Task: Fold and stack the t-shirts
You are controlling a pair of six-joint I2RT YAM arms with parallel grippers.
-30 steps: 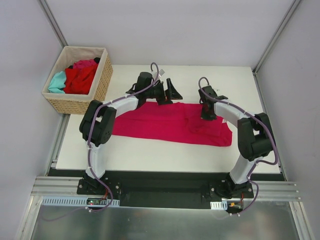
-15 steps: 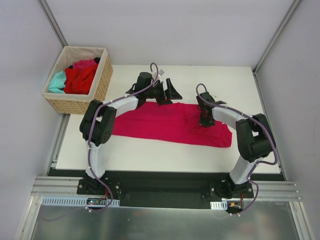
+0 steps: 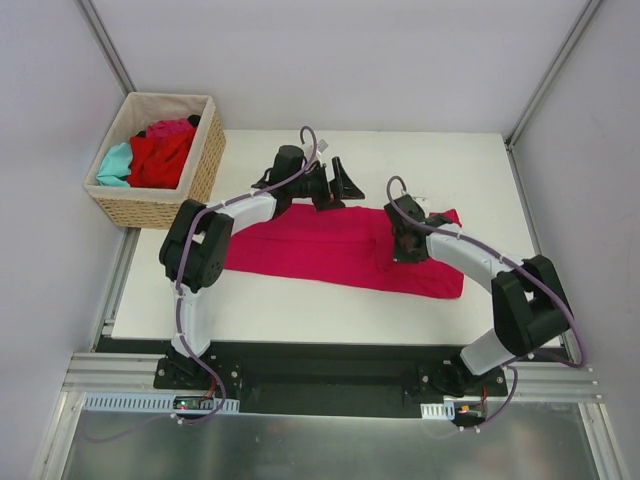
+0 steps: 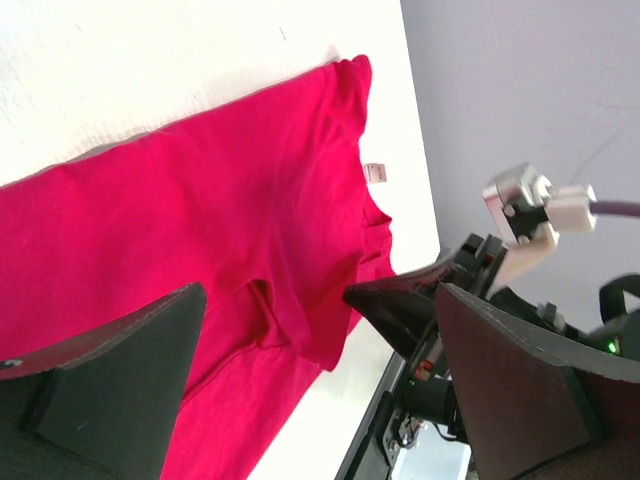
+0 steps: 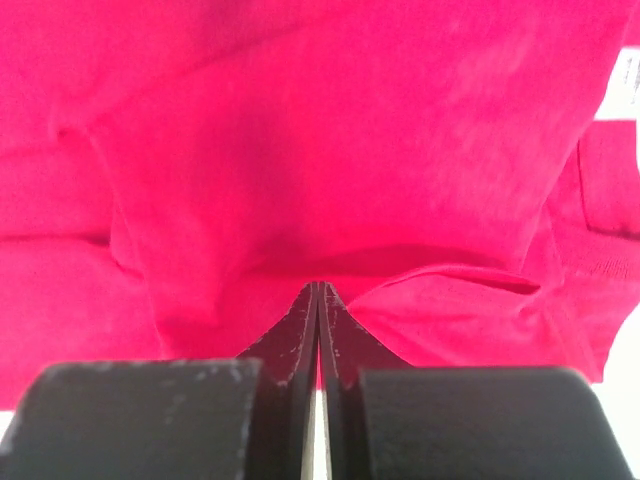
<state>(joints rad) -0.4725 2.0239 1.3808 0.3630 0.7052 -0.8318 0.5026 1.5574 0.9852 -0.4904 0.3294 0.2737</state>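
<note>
Item: magenta-pink cloth t-shirt (image 3: 310,245), spread mid-frame on white table (image 3: 300,300). My right pincer (image 5: 318,288) clenched on its fold, for folding; left pincer (image 3: 345,185) released, clear.

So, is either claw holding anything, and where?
Right claw pinches a fold of the magenta t-shirt near its right end; left claw holds nothing.
</note>
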